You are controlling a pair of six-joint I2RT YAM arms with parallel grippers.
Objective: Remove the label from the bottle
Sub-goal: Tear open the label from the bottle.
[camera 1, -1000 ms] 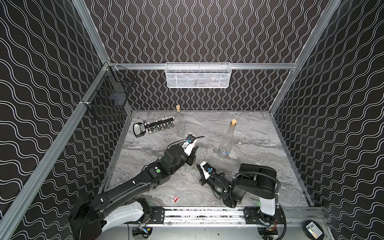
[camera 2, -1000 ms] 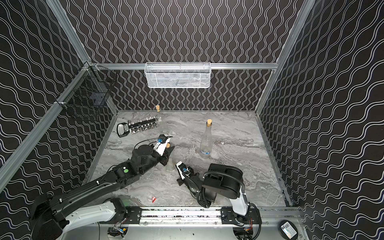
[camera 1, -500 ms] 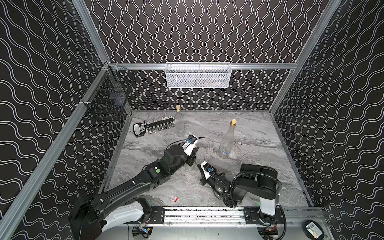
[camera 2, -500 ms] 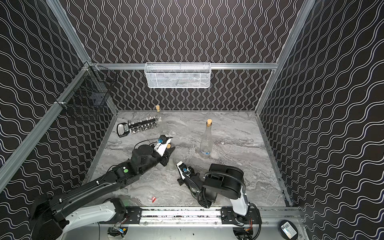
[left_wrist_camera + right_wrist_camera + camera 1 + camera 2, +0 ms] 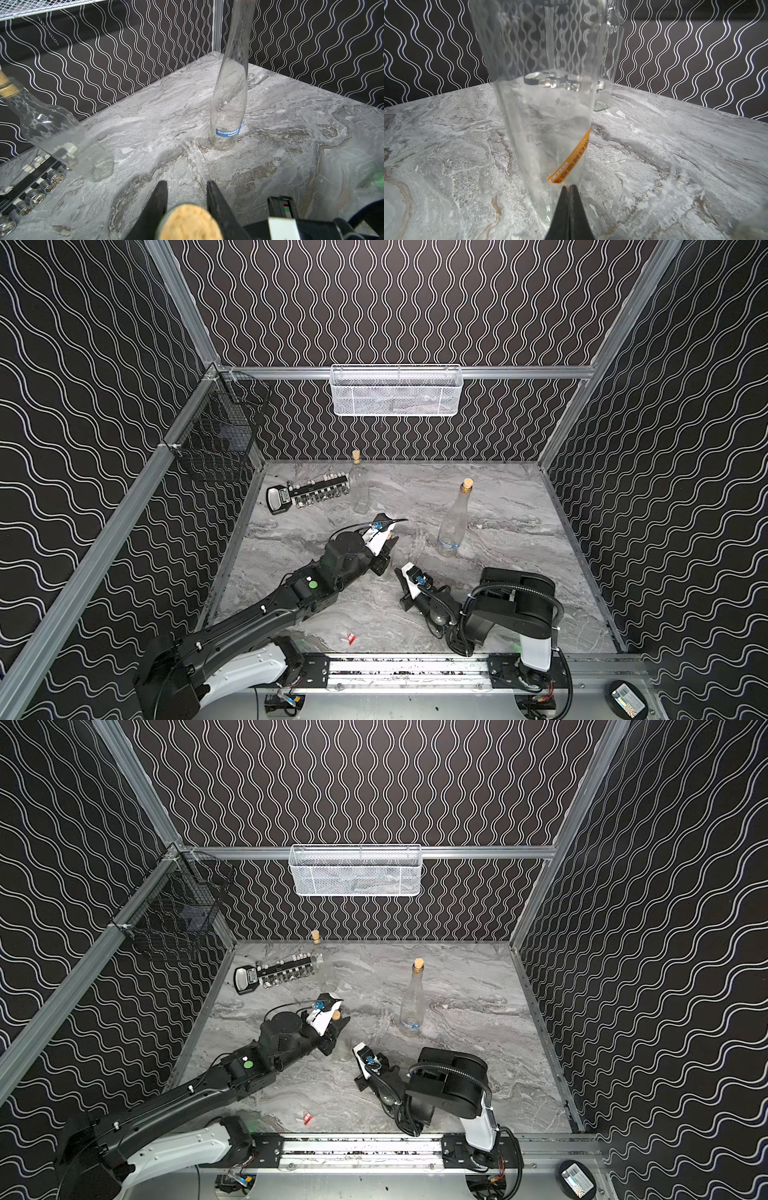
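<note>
The bottle (image 5: 542, 104) is held tilted above the surface (image 5: 519, 593), cork (image 5: 390, 536) up, just below centre in both top views. Its orange label (image 5: 571, 158) slants across the lower glass, print unreadable. The left tool (image 5: 186, 184) clamps the neck; the right tool (image 5: 569, 187), pinched closed, touches the label's end.

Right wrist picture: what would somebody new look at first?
Probably the clear glass bottle filling that close-up, with a slanted orange label low on it and the right end effector, shut, right at the label's lower end. The left end effector grips this bottle's corked neck, and a tall clear glass bottle with a blue label stands apart, farther back.
</note>
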